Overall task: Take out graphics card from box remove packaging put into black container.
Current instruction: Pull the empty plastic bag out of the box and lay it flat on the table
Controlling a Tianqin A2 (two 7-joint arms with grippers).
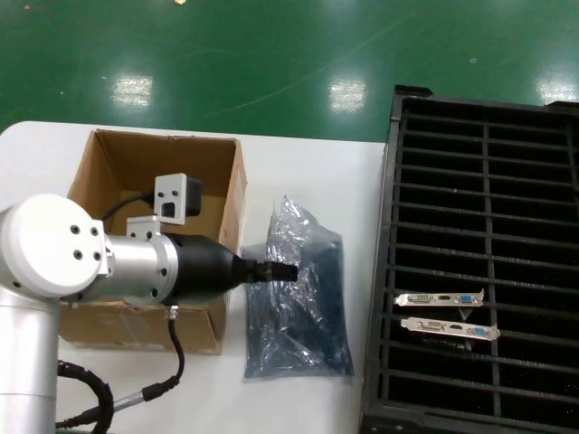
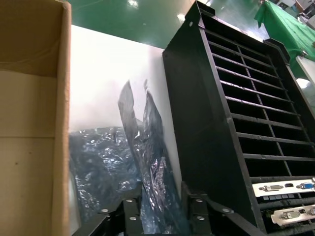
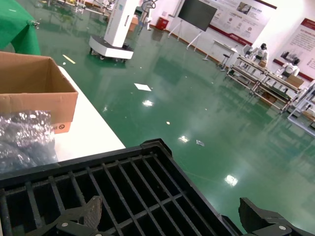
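The work surface is a white table (image 1: 317,172), and behind it the room has a shiny green floor (image 1: 271,54) with lamp reflections; the right wrist view shows also a hall with a white machine (image 3: 118,29), a dark screen (image 3: 197,14) and benches far away. On the left of the table stands the box (image 1: 99,172), open at the top. Just to the right of it lies the packaging (image 1: 303,307), crinkled, with one end standing up. On the right is the black container (image 1: 488,181), and in its near slots sit one graphics card (image 1: 440,298) and its twin (image 1: 450,329), side by side. The left arm reaches across the box and hides much of its inside; the left gripper (image 2: 162,206) has its fingers opening around the raised fold of the bag. The right gripper (image 3: 172,219) hovers over the far part of the container, its fingers spread wide and holding nothing.
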